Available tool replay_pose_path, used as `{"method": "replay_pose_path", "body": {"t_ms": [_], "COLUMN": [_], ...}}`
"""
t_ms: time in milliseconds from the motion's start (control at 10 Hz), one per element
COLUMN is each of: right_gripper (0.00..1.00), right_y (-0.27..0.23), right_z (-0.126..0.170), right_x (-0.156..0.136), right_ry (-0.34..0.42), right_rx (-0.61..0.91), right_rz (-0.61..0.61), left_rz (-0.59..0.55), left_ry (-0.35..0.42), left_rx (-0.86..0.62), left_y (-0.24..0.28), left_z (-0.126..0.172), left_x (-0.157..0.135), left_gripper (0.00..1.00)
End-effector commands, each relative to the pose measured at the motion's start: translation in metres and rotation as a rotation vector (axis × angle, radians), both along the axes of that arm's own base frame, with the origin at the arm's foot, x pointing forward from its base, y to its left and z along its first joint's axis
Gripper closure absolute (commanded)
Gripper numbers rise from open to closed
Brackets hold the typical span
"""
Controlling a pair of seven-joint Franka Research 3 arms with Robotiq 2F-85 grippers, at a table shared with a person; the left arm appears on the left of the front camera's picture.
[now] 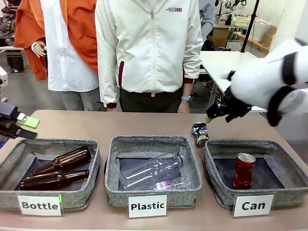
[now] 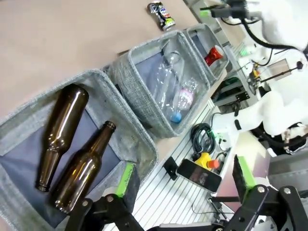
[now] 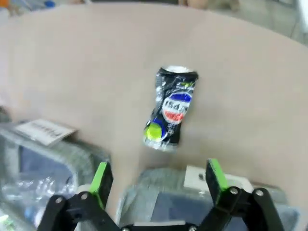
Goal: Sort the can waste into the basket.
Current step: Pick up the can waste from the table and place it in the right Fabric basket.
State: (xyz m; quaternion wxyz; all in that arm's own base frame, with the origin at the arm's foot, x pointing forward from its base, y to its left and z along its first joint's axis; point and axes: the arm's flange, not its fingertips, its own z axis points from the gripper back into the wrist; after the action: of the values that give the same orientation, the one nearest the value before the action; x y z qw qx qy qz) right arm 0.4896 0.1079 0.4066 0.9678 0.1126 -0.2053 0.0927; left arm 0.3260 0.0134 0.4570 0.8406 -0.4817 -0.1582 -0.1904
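Observation:
A crushed dark blue-black can [image 1: 200,134] lies on the table just behind the grey basket labelled "Can" [image 1: 219,190]. A dented red can [image 1: 244,170] stands upright inside that basket. My right gripper [image 1: 210,117] hovers open above and slightly to the right of the crushed can. In the right wrist view the crushed can [image 3: 171,113] lies a little beyond my open right gripper [image 3: 159,180], over the basket's far rim [image 3: 144,187]. My left gripper [image 1: 26,127] is open at the table's left edge, holding nothing. In the left wrist view it [image 2: 184,175] hangs over the front of the bottle basket.
The "Bottle" basket [image 1: 9,163] holds two brown glass bottles [image 1: 60,168]. The "Plastic" basket [image 1: 111,183] holds clear plastic bottles [image 1: 151,171]. A person in a white jacket [image 1: 149,48] stands at the far side, hands down.

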Motion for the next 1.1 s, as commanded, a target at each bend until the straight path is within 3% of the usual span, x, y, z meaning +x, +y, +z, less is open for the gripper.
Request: {"method": "replay_pose_path", "body": {"t_ms": [0,500,1000], "right_gripper": [0.0,0.0,0.0], "right_y": [0.012,0.036,0.062], "right_z": [-0.007,-0.077,-0.102], "right_x": [0.061,0.105,0.111], "right_ry": [0.056,0.191,0.242], "right_rx": [-0.064,-0.16,-0.202], "right_rz": [-0.091,-0.125,-0.13], "left_rz": [-0.008,-0.008,-0.008], "left_ry": [0.004,0.004,0.004], "left_rx": [-0.002,-0.002,-0.002], "left_y": [0.004,0.004,0.004], "left_z": [0.002,0.002,0.002], "left_x": [-0.005,-0.005,-0.005], "left_gripper": [0.0,0.0,0.0]}}
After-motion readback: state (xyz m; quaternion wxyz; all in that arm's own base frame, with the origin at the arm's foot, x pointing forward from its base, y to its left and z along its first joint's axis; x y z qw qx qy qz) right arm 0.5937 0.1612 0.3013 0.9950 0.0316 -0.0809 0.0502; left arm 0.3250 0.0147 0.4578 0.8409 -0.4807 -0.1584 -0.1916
